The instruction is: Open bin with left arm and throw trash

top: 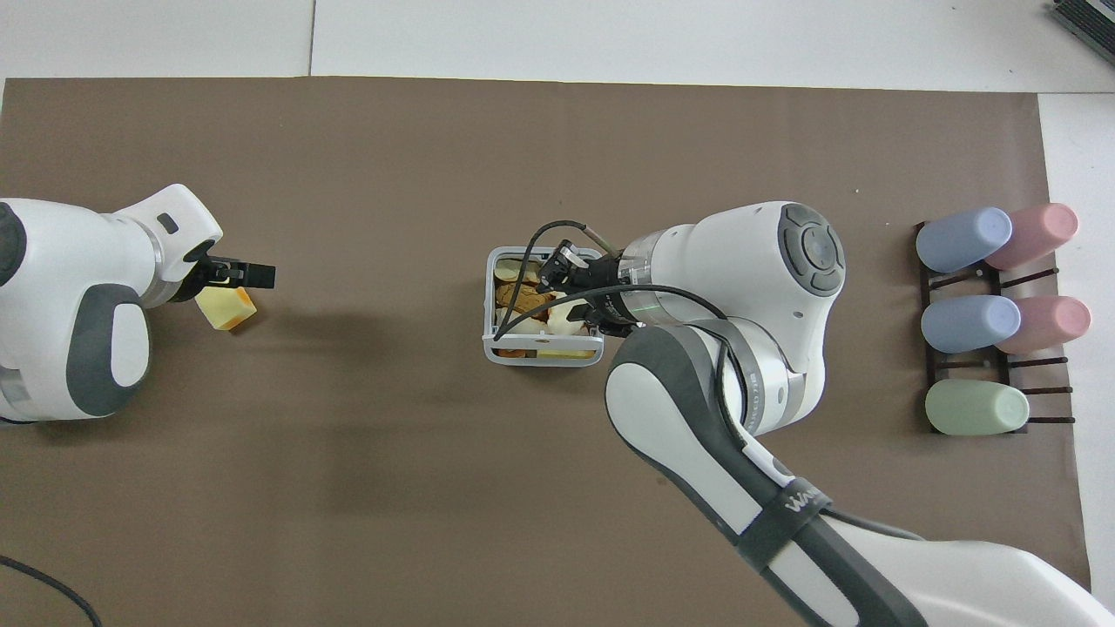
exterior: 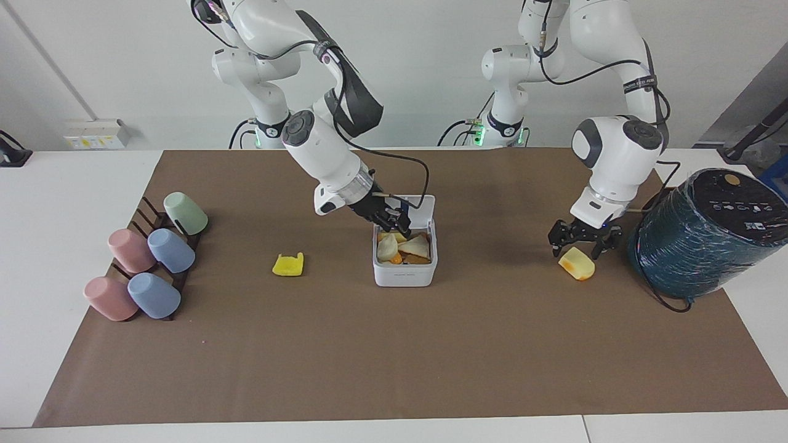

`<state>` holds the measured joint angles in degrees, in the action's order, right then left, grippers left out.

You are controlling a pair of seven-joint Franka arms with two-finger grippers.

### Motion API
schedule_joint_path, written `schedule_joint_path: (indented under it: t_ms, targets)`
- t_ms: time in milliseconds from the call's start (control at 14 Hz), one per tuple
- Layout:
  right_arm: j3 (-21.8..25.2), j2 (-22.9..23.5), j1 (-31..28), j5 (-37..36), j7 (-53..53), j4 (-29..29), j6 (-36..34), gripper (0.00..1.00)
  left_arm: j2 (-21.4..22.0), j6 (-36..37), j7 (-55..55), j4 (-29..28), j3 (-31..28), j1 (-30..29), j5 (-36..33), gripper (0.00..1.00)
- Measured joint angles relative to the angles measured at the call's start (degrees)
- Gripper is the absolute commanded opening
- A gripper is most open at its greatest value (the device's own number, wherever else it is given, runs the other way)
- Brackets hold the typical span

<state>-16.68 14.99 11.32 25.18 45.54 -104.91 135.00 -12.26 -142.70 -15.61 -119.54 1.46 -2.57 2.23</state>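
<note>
On the bench (exterior: 394,369), the bin (exterior: 405,271) sits mid-mat with scraps inside. The ragged piece (exterior: 288,264) lies beside it toward the right arm's end; the wedge (exterior: 577,264) toward the left arm's, near the wrapped cylinder (exterior: 702,240).
</note>
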Motion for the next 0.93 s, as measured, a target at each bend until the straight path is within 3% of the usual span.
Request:
schedule_joint_path:
  t_ms: [143,286,357,643,929]
  targets:
    - [0.32,-1.13,-2.3,-10.41,-0.82,0.02,0.0,1.0,-0.78,-0.5,-2.04,-0.63,0.11,-0.01,0.0,1.0]
    - [0.4,-1.47,-5.9,-16.87,-5.87,-0.23,-0.33,1.0,-1.37,-3.48,-5.36,-2.4,0.13,-0.03,0.0,0.17]
    - [0.45,-1.49,-8.15,-17.94,-11.28,-0.73,-0.67,1.0,-1.67,-4.47,-7.6,-3.04,0.13,-0.06,0.0,0.0]
    - [0.71,-2.46,-16.86,-18.2,-36.72,-8.64,-0.87,1.0,-1.78,-3.5,-10.83,-1.67,0.7,-0.06,0.0,0.0]
    - [0.67,-2.63,-18.35,-21.04,-40.34,-13.76,1.03,1.0,-1.39,0.91,-11.06,1.54,2.1,2.76,2.32,0.0]
